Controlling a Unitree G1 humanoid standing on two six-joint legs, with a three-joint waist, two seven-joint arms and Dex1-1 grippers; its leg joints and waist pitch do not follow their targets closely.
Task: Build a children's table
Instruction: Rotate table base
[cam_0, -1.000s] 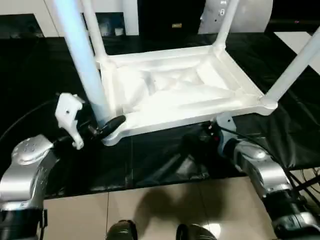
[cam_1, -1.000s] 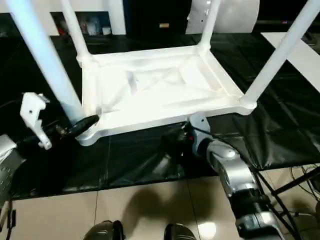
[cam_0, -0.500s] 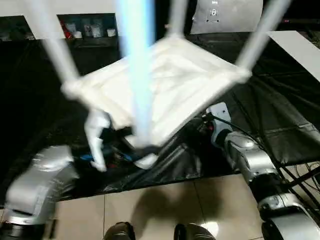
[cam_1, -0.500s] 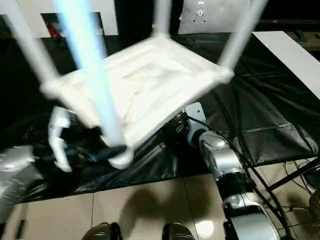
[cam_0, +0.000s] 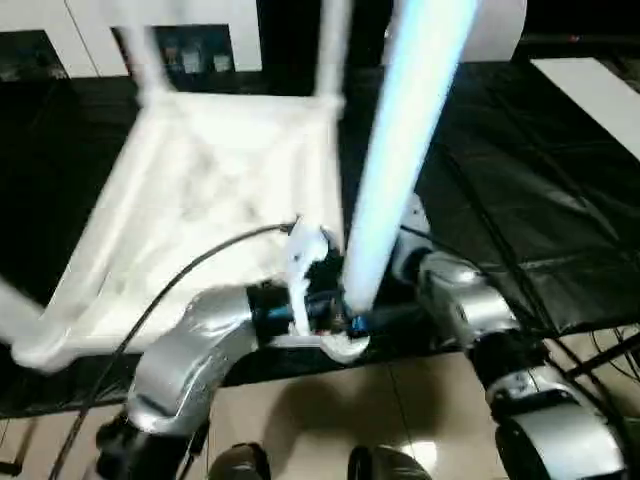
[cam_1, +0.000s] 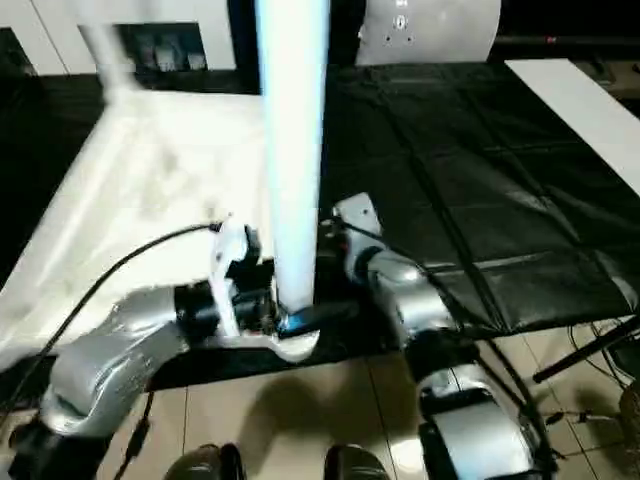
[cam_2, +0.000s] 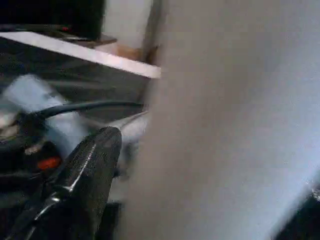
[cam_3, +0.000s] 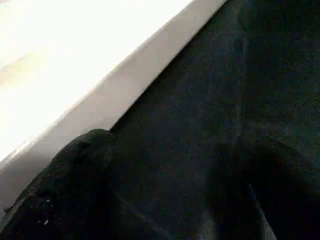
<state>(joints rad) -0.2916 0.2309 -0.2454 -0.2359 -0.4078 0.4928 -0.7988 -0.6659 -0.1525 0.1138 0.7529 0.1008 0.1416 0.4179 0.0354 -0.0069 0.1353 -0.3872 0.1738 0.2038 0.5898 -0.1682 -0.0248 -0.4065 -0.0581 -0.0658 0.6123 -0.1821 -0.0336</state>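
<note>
Upturned children's table (cam_0: 200, 190) is seen on the black tabletop (cam_0: 520, 180). Left gripper (cam_1: 300, 322) fingers are clamped around its near corner leg (cam_1: 292, 150); right gripper fingers cannot be told. Table could be tipped if the leg is levered sideways.

Black-covered work table (cam_0: 520, 180), upturned children's table (cam_0: 200, 200) lying on it, legs up
</note>
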